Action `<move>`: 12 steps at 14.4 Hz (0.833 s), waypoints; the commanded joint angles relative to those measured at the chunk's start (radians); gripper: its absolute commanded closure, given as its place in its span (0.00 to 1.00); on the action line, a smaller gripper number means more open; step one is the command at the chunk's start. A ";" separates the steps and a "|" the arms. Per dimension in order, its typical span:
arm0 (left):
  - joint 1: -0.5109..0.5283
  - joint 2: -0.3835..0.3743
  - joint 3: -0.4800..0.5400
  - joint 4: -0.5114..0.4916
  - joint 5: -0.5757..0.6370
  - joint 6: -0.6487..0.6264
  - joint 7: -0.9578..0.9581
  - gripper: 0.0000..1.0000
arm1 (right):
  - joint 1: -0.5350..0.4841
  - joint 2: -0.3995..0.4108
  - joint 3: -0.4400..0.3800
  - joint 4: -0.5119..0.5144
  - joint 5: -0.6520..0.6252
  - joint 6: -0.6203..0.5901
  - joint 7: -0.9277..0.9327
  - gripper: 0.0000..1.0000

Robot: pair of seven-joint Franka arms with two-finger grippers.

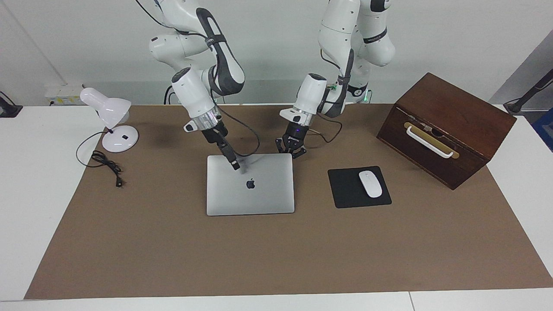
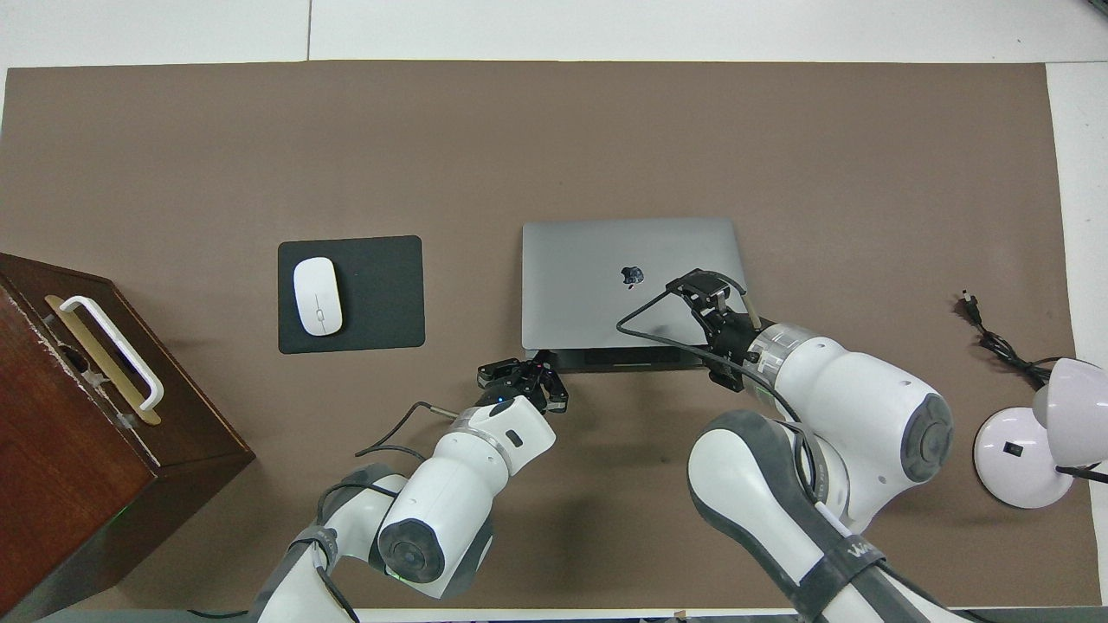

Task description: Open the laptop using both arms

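Note:
The silver-grey laptop (image 1: 259, 194) (image 2: 589, 277) lies in the middle of the brown mat, apple logo up. Its lid is raised a crack along the edge nearest the robots, where a dark strip of the base shows in the overhead view. My right gripper (image 1: 235, 165) (image 2: 703, 290) slants down onto the lid near that edge, beside the logo. My left gripper (image 1: 293, 153) (image 2: 528, 376) is shut, its tips low at the laptop's corner nearest the robots, toward the left arm's end. Whether they touch the base is unclear.
A black mouse pad (image 1: 345, 192) with a white mouse (image 1: 370, 184) lies beside the laptop toward the left arm's end, and a brown wooden box (image 1: 445, 129) stands past it. A white desk lamp (image 1: 114, 125) and its cable (image 1: 106, 166) sit at the right arm's end.

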 commanded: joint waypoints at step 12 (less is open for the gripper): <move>0.002 0.114 0.014 0.027 -0.021 0.004 0.008 1.00 | -0.012 -0.028 0.001 0.153 0.255 0.054 -0.225 0.00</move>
